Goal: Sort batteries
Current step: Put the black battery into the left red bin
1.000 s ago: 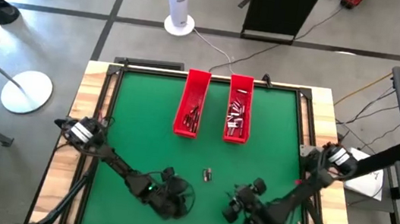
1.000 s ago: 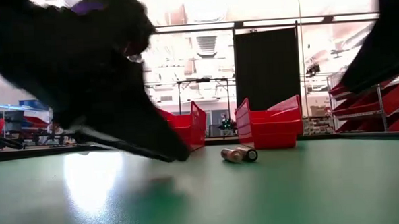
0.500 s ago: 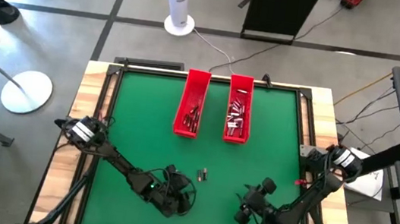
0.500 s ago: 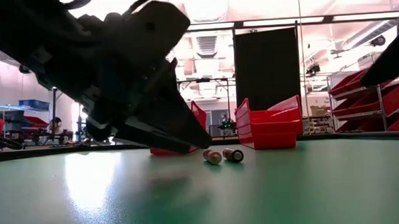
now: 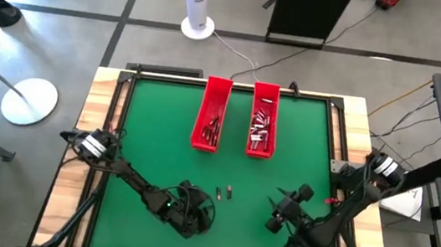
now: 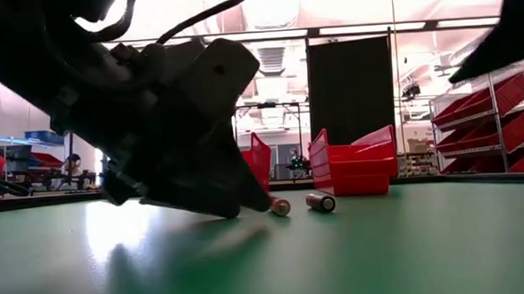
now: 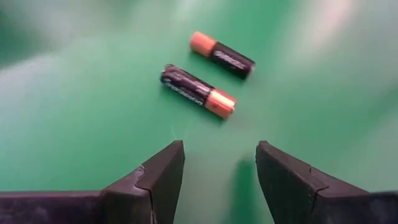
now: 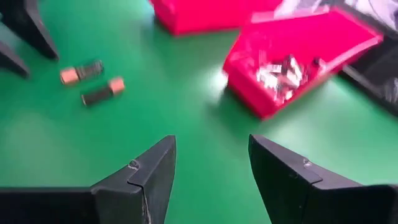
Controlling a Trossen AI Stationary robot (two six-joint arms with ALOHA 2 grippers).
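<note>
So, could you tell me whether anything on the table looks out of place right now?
Yes: two batteries lie loose on the green mat, outside the two red trays that hold the others. The open left hand sits just beside them; the open right hand waits farther off.

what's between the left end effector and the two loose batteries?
Nothing. In the left wrist view only bare green mat separates the open left end effector from the nearer battery; the second battery lies just beyond.

bare green mat [image 7: 93,112] lies between the spread left gripper [image 7: 219,163] jaws and the two batteries [image 7: 198,85] just ahead; red trays [image 5: 211,114] stand farther beyond.
</note>
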